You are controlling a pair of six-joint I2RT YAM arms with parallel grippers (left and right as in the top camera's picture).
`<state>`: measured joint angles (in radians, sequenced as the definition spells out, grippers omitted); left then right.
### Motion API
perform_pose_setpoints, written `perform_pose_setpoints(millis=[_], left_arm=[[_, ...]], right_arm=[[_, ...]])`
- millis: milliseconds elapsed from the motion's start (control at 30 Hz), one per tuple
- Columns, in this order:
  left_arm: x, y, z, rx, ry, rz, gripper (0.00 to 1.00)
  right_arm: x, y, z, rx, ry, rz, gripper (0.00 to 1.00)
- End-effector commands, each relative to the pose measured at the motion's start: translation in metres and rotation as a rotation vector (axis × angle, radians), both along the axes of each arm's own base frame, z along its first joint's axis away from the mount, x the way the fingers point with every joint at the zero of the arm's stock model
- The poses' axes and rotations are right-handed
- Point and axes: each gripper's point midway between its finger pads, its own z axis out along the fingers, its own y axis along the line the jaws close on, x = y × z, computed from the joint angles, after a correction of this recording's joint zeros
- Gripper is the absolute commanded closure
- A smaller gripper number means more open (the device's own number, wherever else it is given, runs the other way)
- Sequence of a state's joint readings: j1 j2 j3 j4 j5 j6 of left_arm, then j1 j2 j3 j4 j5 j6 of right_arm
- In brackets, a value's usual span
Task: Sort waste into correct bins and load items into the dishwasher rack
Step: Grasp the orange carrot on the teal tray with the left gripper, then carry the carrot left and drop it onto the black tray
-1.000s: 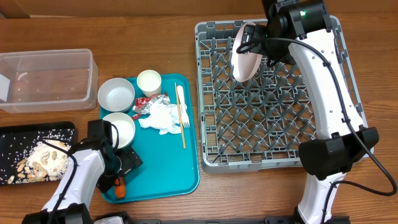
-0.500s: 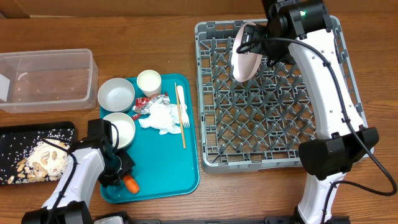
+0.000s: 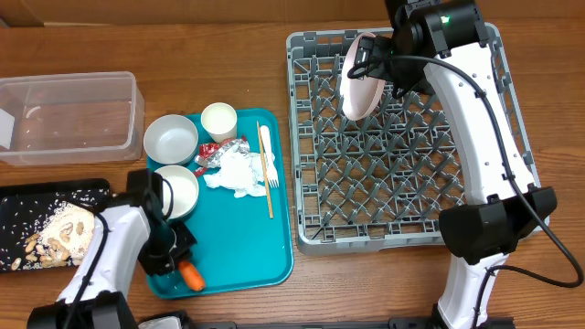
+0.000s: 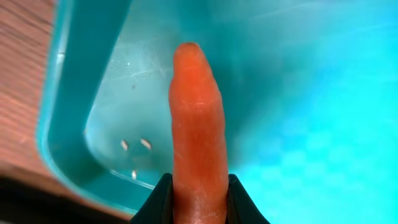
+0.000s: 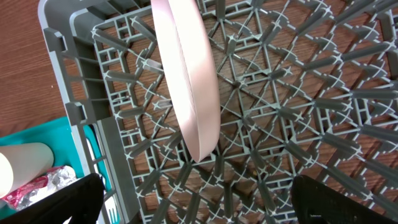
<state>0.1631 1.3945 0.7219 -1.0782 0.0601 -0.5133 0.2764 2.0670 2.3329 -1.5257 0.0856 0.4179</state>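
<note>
Left wrist view: the left end effector (image 4: 199, 208) is closed narrow on the small orange carrot (image 4: 196, 124). Its dark fingers (image 4: 155, 202) press both flanks of the thick end, and the tip points away from a corner of the teal tray (image 4: 68, 93). The tray's raised rim curves close beside the carrot, and a few rice-like grains (image 4: 134, 146) lie in that corner. The other side is bare tray floor. Whether the carrot rests on the tray or hangs above it cannot be told.

From overhead, the carrot sits near the tray's front rim, with a small bowl (image 3: 175, 190) just behind the end effector. The black tray (image 3: 18, 206) with food scraps (image 3: 55, 233) lies beyond the teal rim to the left. The clear tub (image 3: 69, 119) is farther back.

The right end effector (image 5: 199, 202) stands wide and holds nothing. The pink plate (image 5: 186, 81) stands on edge among the pegs, near a wall of the dishwasher rack (image 5: 62, 74). Most of the lattice is open.
</note>
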Motion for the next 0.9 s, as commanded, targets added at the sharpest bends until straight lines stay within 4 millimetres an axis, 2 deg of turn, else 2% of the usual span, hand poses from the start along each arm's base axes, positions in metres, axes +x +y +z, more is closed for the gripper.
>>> perform_pose_setpoints(millis=[0,233,400,533,633,867], left_arm=[[0.019,0.000,0.019,-0.005,-0.048,-0.013,0.96],[0.039,0.006,0.055,0.021,-0.111,-0.020,0.96],[0.057,0.025,0.082,0.125,-0.166,-0.025,0.96],[0.079,0.042,0.105,0.168,-0.260,0.021,0.96],[0.086,0.060,0.113,0.182,-0.302,0.096,0.96],[0.066,0.127,0.116,0.233,-0.313,0.378,0.96]], right_arm=[[0.000,-0.001,0.021,0.006,-0.060,0.002,0.00],[0.000,-0.001,0.021,0.006,-0.060,0.002,0.00],[0.000,-0.001,0.021,0.006,-0.060,0.002,0.00],[0.000,-0.001,0.021,0.006,-0.060,0.002,0.00],[0.000,-0.001,0.021,0.006,-0.061,0.002,0.00],[0.000,-0.001,0.021,0.006,-0.060,0.002,0.00]])
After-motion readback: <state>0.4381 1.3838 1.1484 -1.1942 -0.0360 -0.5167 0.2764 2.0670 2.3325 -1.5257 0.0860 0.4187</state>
